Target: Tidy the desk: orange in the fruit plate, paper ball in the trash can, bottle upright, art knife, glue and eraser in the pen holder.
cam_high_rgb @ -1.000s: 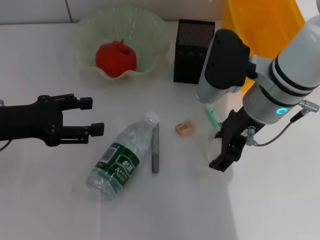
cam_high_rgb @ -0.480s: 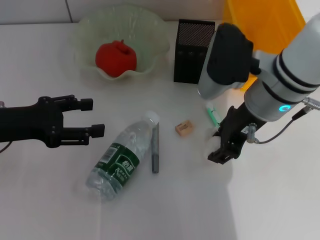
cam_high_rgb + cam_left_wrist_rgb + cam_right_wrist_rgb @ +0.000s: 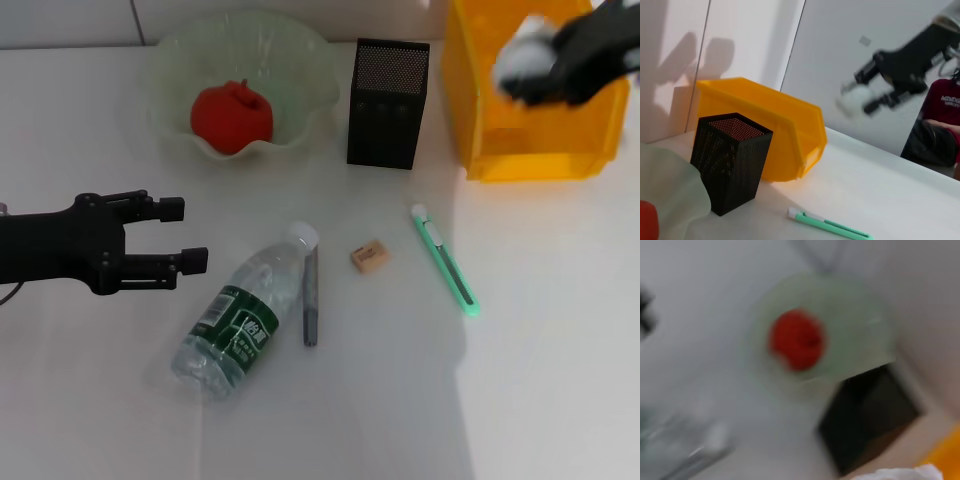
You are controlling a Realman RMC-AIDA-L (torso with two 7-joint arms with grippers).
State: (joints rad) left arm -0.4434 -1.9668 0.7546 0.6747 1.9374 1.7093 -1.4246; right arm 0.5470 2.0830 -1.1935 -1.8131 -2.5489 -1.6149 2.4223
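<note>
My right gripper is shut on the white paper ball and holds it above the yellow bin; both also show in the left wrist view. The clear bottle lies on its side. A grey glue stick lies beside it. The tan eraser and the green art knife lie on the table. The black mesh pen holder stands at the back. The red-orange fruit sits in the green fruit plate. My left gripper is open and empty, left of the bottle.
The yellow bin stands right of the pen holder at the back right. In the left wrist view the pen holder, the bin and the knife show. A person in a red shirt sits beyond the table.
My right gripper has lifted the paper ball from the table beside the knife and swung it up and back over the yellow bin. The left arm has not moved.
</note>
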